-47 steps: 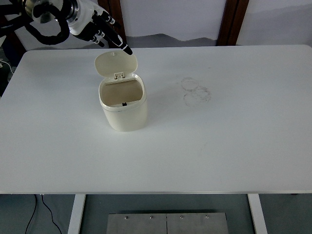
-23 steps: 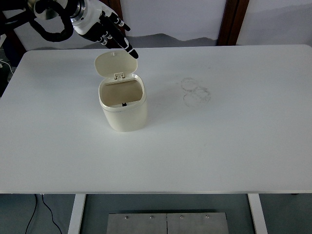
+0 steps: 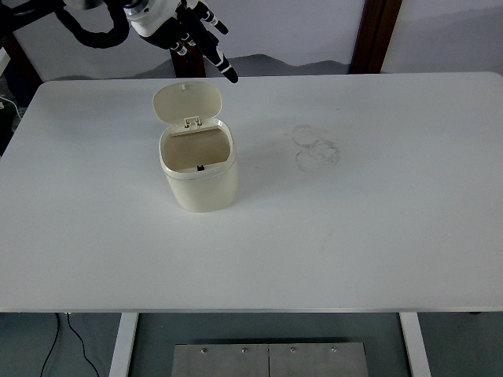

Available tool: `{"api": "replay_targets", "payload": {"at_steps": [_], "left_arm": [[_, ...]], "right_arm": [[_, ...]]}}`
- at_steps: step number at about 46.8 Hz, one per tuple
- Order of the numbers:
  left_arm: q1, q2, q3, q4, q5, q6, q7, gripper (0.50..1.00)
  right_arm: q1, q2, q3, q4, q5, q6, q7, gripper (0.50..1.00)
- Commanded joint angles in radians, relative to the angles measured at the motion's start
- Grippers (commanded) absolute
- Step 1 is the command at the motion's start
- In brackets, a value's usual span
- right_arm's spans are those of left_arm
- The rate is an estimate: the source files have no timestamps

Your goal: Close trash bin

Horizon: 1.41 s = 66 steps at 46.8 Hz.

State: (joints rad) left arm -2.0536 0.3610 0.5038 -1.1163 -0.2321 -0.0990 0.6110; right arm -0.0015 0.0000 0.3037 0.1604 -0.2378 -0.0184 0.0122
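Since the earlier frames my left hand (image 3: 185, 31) has climbed up and to the right, away from the lid (image 3: 187, 104): a second ago its longest fingertip sat right at the lid's upper right edge, and now that tip hangs above and to the right of it, clear of the bin altogether. I see the fingers (image 3: 222, 66) spread and extended, pointing down and to the right, holding nothing. The black arm comes in from the top left corner, with the white wrist section just behind the hand. The trash bin (image 3: 200, 174) has not shifted; it stands upright on the white table (image 3: 354, 236), left of centre and toward the far side. It is a cream, rounded bin, and its lid is flipped up on the hinge at the back rim, standing nearly upright so that I look straight into the open mouth. The hand is beyond the bin, farther from me. Faint ring marks (image 3: 316, 147) show on the table to the right of the bin, well apart from it. My right arm is out of sight.
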Motion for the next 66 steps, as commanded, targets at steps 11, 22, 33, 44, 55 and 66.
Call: {"api": "replay_targets", "payload": {"at_steps": [11, 22, 33, 44, 55, 66], "left_arm": [[0.003, -0.004, 0.058, -0.005, 0.0, -0.005, 0.0, 1.0], [0.007, -0.007, 0.058, -0.014, -0.001, -0.019, 0.0, 1.0], [0.015, -0.031, 0.058, -0.016, -0.004, -0.019, 0.0, 1.0], [0.029, -0.039, 0.058, -0.031, -0.012, -0.016, 0.0, 1.0], [0.039, -0.073, 0.058, -0.033, -0.052, -0.01, 0.0, 1.0], [0.059, -0.116, 0.056, -0.033, -0.061, -0.005, 0.0, 1.0]], "right_arm": [[0.0, 0.0, 0.0, -0.001, 0.0, 0.0, 0.0, 0.995], [0.0, 0.0, 0.0, 0.001, 0.0, 0.0, -0.012, 0.995], [0.001, 0.0, -0.001, 0.001, 0.0, 0.0, -0.017, 0.995], [0.001, 0.0, 0.0, 0.001, 0.0, 0.0, -0.017, 0.995], [0.001, 0.0, -0.001, 0.001, 0.0, 0.0, -0.034, 0.995], [0.001, 0.0, -0.001, 0.001, 0.0, 0.0, -0.034, 0.995]]}}
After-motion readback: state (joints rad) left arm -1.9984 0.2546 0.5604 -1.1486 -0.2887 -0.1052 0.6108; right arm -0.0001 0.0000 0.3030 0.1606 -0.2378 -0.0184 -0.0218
